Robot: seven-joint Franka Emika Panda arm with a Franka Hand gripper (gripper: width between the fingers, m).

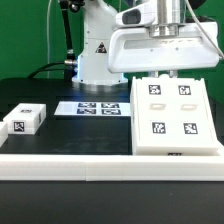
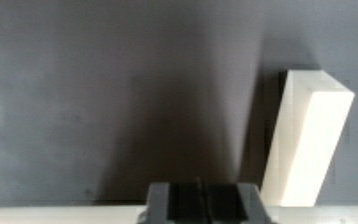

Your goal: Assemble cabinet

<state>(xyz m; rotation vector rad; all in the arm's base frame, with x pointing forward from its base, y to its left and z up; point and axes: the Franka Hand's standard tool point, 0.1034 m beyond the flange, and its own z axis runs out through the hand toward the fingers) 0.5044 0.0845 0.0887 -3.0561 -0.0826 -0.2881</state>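
The cabinet body (image 1: 175, 115), a large white box with several black-and-white tags on its top face, lies at the exterior view's right. A small white tagged panel piece (image 1: 27, 118) lies apart at the exterior view's left. My gripper (image 1: 163, 70) hangs just behind and above the body's far edge, its fingertips hidden there. In the wrist view my gripper (image 2: 202, 203) shows its dark fingers pressed together with nothing between them, over the dark table. A long white block (image 2: 311, 135) stands beside them, not touching; I cannot tell which piece it is.
The marker board (image 1: 100, 107) lies flat in front of the white robot base (image 1: 98, 50). A white raised rim (image 1: 100, 160) runs along the table's front edge. A white strip (image 2: 51, 214) shows near the fingers in the wrist view.
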